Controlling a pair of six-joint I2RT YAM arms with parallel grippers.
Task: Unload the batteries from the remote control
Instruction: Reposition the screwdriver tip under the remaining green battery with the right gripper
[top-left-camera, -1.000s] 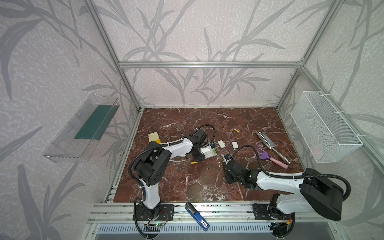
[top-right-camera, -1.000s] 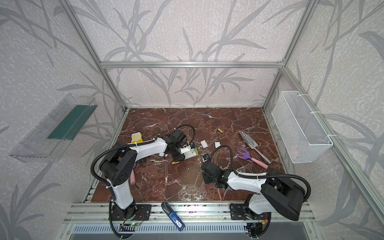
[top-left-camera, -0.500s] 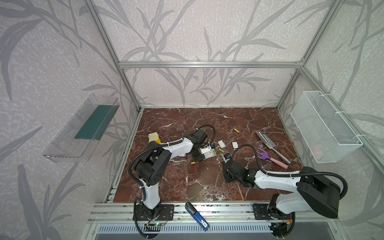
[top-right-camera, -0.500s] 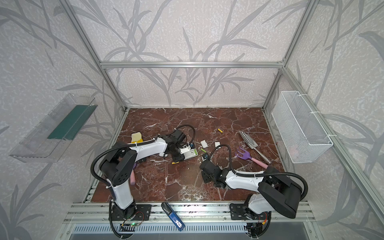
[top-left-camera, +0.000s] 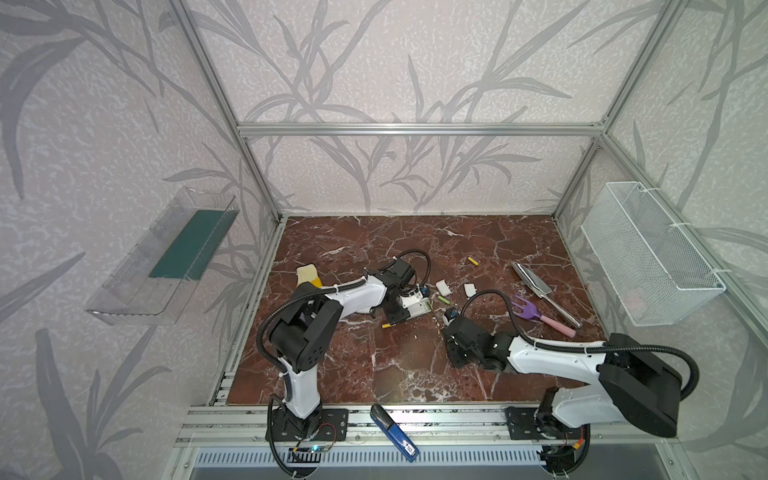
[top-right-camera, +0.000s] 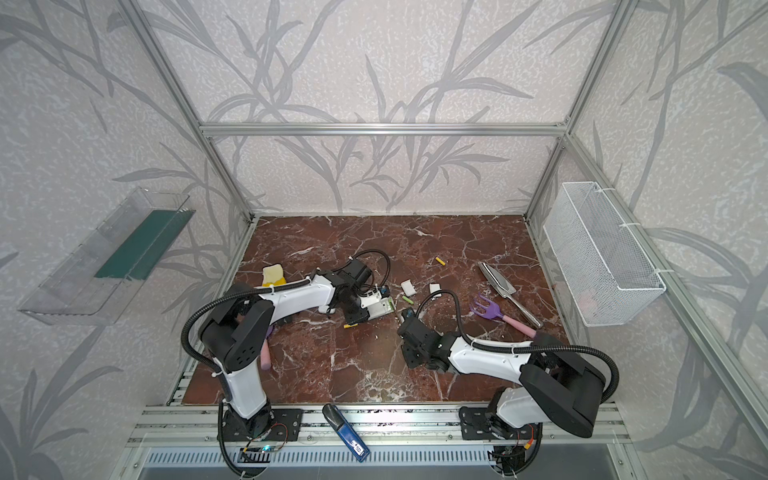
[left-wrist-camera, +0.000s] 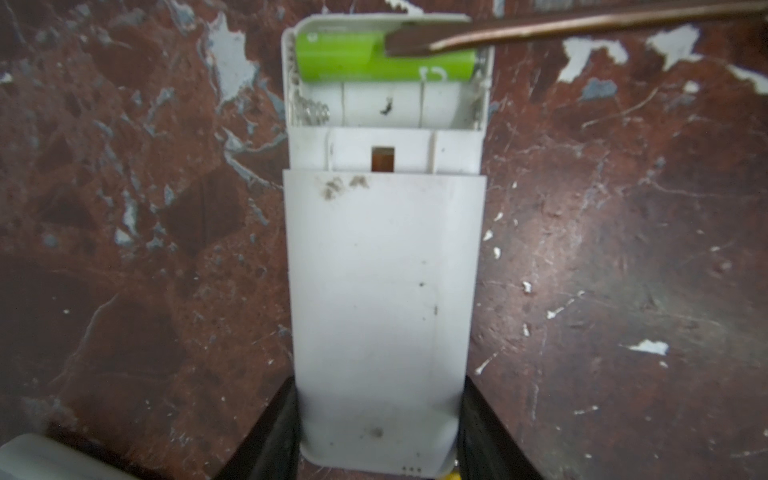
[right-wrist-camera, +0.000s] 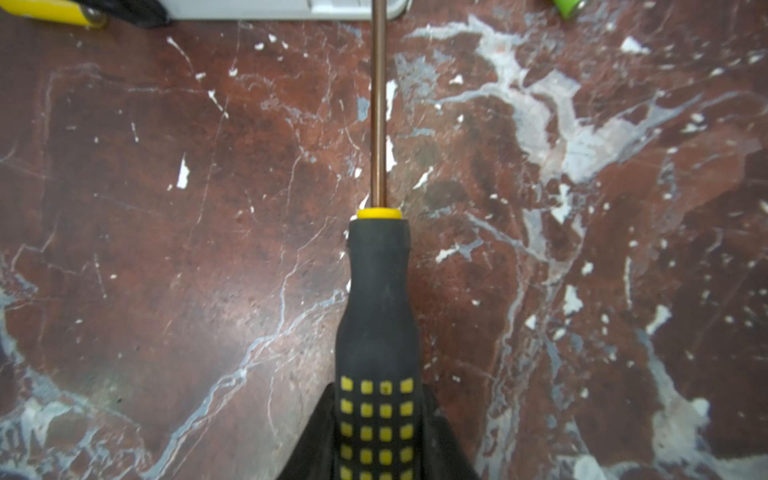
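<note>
One light-green battery (left-wrist-camera: 353, 58) remains seated in the remote (left-wrist-camera: 382, 270), in the end slot of the opened bay; the slot beside it is empty, its spring bared. The remote is laid back-up on the bench (top-left-camera: 415, 374), left of centre, and is clamped at its closed end by the left jaws, prob. so it can't slide while being pried. The screwdriver (right-wrist-camera: 378, 332) is held by its handle in the right jaws (set narrow round the black-and-yellow grip), w/ the flat tip (left-wrist-camera: 409, 43) laid across that battery, judged to be levering it out.

Three more are out on the bench: far yellow battery (top-left-camera: 473, 260) to the right, loose green battery (top-left-camera: 444, 299) just right of the remote, near yellow battery (top-left-camera: 387, 326) beside the left jaws.

Whether the tip is under the battery or merely on it can't be told. The remote's button side is hidden. Two white bits (top-left-camera: 443, 286) nr the loose green battery are too small to identify.
</note>
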